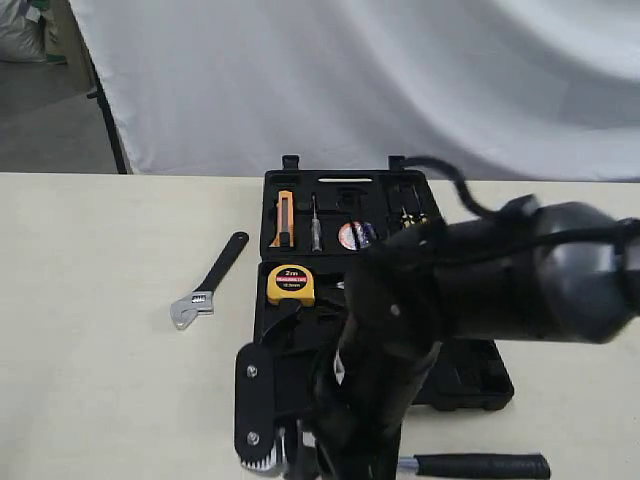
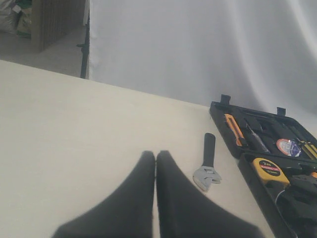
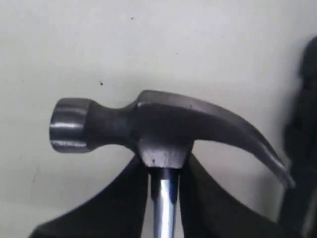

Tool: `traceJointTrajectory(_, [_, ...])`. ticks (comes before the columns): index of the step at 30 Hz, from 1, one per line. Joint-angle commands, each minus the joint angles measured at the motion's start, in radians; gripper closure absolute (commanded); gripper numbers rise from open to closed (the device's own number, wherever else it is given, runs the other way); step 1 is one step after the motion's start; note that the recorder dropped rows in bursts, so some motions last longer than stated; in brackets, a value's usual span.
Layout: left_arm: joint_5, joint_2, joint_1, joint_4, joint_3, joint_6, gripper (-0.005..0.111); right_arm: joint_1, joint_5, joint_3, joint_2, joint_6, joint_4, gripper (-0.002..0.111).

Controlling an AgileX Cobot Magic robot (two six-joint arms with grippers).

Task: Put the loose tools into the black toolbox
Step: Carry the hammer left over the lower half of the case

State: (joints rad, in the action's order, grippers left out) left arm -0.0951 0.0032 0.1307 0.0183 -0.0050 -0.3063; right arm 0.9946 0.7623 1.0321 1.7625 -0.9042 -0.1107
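The claw hammer (image 3: 163, 124) lies over the pale table, and my right gripper (image 3: 164, 166) is shut on its steel shaft just under the head. Its black handle (image 1: 485, 466) pokes out at the front edge of the exterior view, below my right arm (image 1: 480, 290). The adjustable wrench (image 1: 210, 285) lies loose on the table left of the open black toolbox (image 1: 470, 385). The dark tape roll (image 1: 355, 236) sits in the box's far half. My left gripper (image 2: 156, 154) hangs shut and empty over bare table, short of the wrench (image 2: 208, 163).
A yellow tape measure (image 1: 291, 285) and an orange-handled knife (image 1: 284, 218) rest in recesses of the box. My right arm hides much of the box's near half. A white cloth (image 1: 350, 80) hangs behind the table.
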Motion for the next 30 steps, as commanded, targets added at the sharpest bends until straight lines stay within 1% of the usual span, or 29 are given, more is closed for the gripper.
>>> traceJointTrajectory(1, [0.007,-0.003,0.025,0.004,-0.003,-0.005,0.106,-0.02,-0.06,0.003,-0.135,0.018,0.052,0.109])
traceJointTrajectory(6, [0.007,-0.003,0.025,0.004,-0.003,-0.005,0.106,-0.099,-0.233,0.003,-0.159,-0.045,0.069,0.109])
traceJointTrajectory(9, [0.007,-0.003,0.025,0.004,-0.003,-0.005,0.106,-0.15,-0.262,0.005,-0.109,-0.063,0.099,0.109])
traceJointTrajectory(12, [0.007,-0.003,0.025,0.004,-0.003,-0.005,0.106,-0.175,-0.258,0.044,-0.043,-0.063,0.111,0.109])
traceJointTrajectory(18, [0.007,-0.003,0.025,0.004,-0.003,-0.005,0.106,-0.175,-0.251,0.199,0.117,-0.063,0.111,0.109])
traceJointTrajectory(23, [0.007,-0.003,0.025,0.004,-0.003,-0.005,0.106,-0.173,-0.16,0.296,0.223,-0.061,0.111,0.109])
traceJointTrajectory(30, [0.007,-0.003,0.025,0.004,-0.003,-0.005,0.106,-0.173,-0.145,0.33,0.238,-0.063,-0.021,0.109])
